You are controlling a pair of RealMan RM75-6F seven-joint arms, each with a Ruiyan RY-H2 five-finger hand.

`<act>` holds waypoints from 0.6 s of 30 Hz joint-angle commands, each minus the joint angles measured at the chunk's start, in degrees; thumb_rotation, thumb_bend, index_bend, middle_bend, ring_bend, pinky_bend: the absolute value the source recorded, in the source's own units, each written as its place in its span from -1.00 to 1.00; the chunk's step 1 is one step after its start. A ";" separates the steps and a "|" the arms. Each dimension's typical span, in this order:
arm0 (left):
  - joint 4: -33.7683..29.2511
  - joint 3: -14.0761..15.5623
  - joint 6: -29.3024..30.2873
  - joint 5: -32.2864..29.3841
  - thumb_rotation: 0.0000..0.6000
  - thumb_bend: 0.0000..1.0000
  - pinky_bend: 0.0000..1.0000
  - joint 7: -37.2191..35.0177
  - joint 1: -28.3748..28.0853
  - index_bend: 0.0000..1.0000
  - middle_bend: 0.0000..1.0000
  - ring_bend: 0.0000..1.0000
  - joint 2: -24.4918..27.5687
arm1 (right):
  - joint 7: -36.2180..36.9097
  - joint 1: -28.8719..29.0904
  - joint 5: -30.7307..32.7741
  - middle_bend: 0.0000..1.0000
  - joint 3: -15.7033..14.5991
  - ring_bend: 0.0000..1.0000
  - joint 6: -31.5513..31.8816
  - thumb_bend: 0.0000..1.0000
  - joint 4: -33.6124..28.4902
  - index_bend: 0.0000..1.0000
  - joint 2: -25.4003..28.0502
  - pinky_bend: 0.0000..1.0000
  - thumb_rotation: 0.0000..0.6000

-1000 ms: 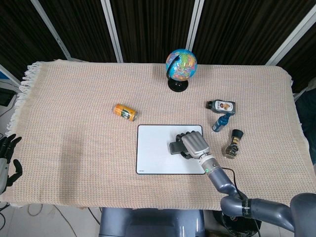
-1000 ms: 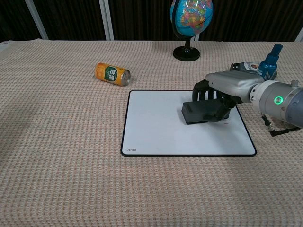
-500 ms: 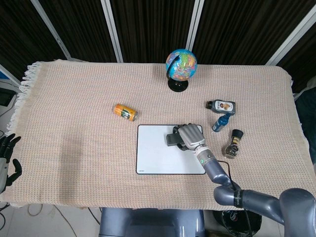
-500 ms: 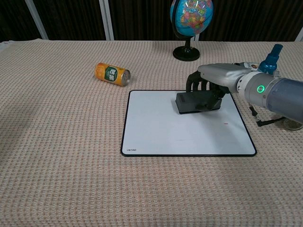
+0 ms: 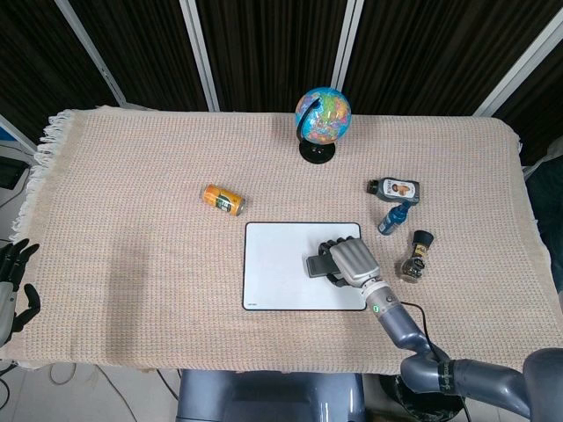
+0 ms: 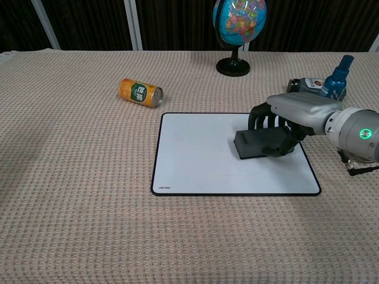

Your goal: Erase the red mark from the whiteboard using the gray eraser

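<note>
Right hand (image 6: 283, 125) clenched on the gray eraser (image 6: 254, 144), pressed flat near the whiteboard's (image 6: 195, 154) right edge, long axis crosswise; no red mark visible; left hand (image 5: 13, 281) idle off table's left edge.

Our right hand (image 6: 283, 121) reaches in from the right, forearm low and angled inward, fingers (image 6: 267, 119) curled downward — gripping the gray eraser (image 6: 256, 144); our left hand (image 5: 15, 280) hangs at the far left edge, fingers apart, holding nothing.

Bottles (image 5: 395, 201) crowd whiteboard's (image 5: 281, 272) right; left open
</note>
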 commanded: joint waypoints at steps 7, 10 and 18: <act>-0.03 0.12 -0.03 0.14 1.00 0.47 -1.00 0.03 0.01 -0.78 -0.91 -1.00 0.00 | 0.59 -3.85 -3.82 0.18 -3.76 0.09 3.79 -0.04 -6.35 0.35 3.43 -0.17 1.00; 0.00 0.19 -0.05 0.24 1.00 0.47 -1.00 0.08 0.02 -0.78 -0.91 -1.00 -0.02 | 0.30 -4.71 -5.00 0.18 -4.64 0.09 4.74 -0.04 -8.56 0.35 4.44 -0.17 1.00; -0.07 0.18 0.11 0.29 1.00 0.47 -1.00 0.07 0.08 -0.78 -0.91 -1.00 -0.03 | 0.37 -4.59 -4.33 0.18 -3.66 0.09 3.98 -0.05 -9.20 0.35 4.79 -0.17 1.00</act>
